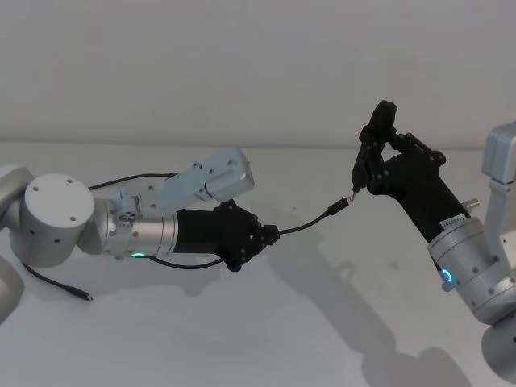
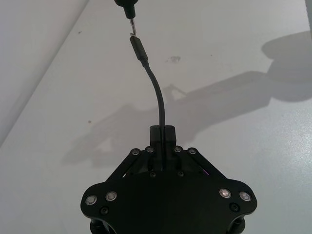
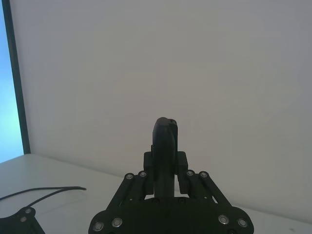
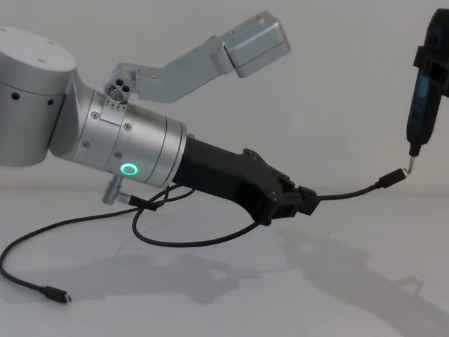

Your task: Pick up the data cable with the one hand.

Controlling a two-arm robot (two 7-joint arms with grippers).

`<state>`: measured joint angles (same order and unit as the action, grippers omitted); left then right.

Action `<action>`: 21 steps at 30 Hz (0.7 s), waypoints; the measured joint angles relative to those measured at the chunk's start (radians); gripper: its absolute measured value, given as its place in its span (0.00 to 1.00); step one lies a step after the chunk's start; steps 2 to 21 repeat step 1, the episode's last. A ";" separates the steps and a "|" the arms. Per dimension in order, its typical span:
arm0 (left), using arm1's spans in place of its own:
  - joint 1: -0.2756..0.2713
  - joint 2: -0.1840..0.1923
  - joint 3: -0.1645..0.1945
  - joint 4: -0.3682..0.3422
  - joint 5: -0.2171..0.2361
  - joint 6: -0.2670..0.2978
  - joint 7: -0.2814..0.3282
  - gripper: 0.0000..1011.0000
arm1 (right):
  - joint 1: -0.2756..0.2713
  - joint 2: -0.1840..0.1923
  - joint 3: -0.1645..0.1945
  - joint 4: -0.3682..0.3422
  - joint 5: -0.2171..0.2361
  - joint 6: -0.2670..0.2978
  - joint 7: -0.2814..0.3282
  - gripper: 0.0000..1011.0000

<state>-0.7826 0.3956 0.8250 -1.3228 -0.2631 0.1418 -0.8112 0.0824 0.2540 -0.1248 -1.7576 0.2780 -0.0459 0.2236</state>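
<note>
Fingers of my left end effector (image 1: 274, 235) are pinched on the data cable (image 4: 351, 191), holding it above the worktop (image 1: 266, 330); its free plug meets the pin tool (image 4: 424, 91) clamped in my right end effector (image 1: 364, 165), its slack trailing on the worktop.

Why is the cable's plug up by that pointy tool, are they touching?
Touching. The left wrist view shows the tool's pin tip meeting the data cable plug; the left end effector holds the cable.

Data cable (image 1: 302, 225) matt black; table (image 1: 242, 339) smooth matt white.
</note>
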 joint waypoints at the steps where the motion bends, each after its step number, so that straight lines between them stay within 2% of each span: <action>1: 0.000 0.000 0.000 0.000 0.000 0.000 0.000 0.04 | 0.000 0.000 0.000 0.000 0.000 0.000 0.000 0.27; 21: 0.000 0.000 0.000 0.000 0.000 0.000 0.000 0.04 | 0.000 0.000 0.000 0.000 0.000 0.000 0.000 0.27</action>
